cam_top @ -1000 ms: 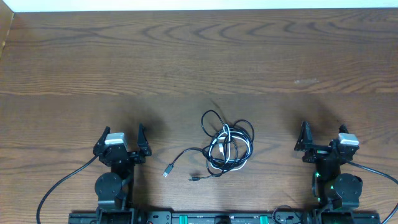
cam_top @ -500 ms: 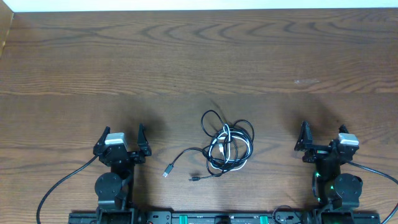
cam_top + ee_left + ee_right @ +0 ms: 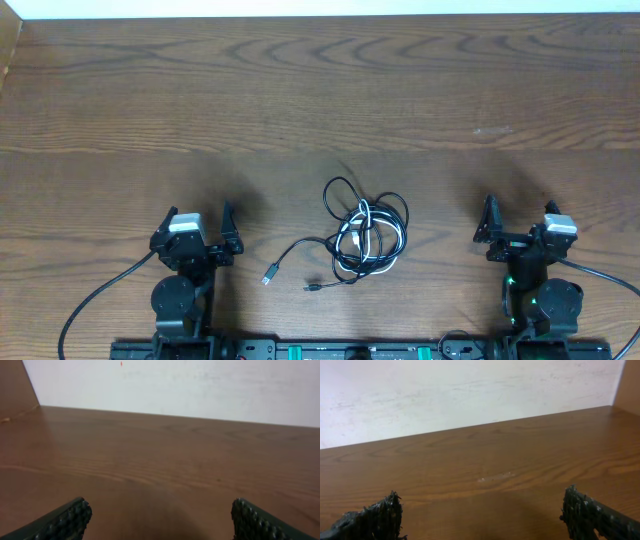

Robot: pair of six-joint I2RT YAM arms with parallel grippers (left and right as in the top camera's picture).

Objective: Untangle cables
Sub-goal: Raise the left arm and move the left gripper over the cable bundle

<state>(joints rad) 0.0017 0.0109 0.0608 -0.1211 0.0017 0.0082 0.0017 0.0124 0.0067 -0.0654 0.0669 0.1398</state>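
Observation:
The cables (image 3: 366,234) lie in one tangled heap near the table's front middle in the overhead view: black cords looped around one white cord (image 3: 362,240). Two black ends trail left, one with a plug (image 3: 269,274), one with a smaller plug (image 3: 312,287). My left gripper (image 3: 195,220) is open and empty, left of the heap, apart from it. My right gripper (image 3: 520,212) is open and empty, right of the heap. Both wrist views show only spread fingertips, as in the left wrist view (image 3: 160,515) and the right wrist view (image 3: 482,515), over bare wood; no cables show there.
The wooden table (image 3: 320,100) reaches back to a white wall (image 3: 175,385). Thick black arm cables (image 3: 95,300) curve outward from the grippers toward the front edge. A side board (image 3: 8,50) stands at the far left.

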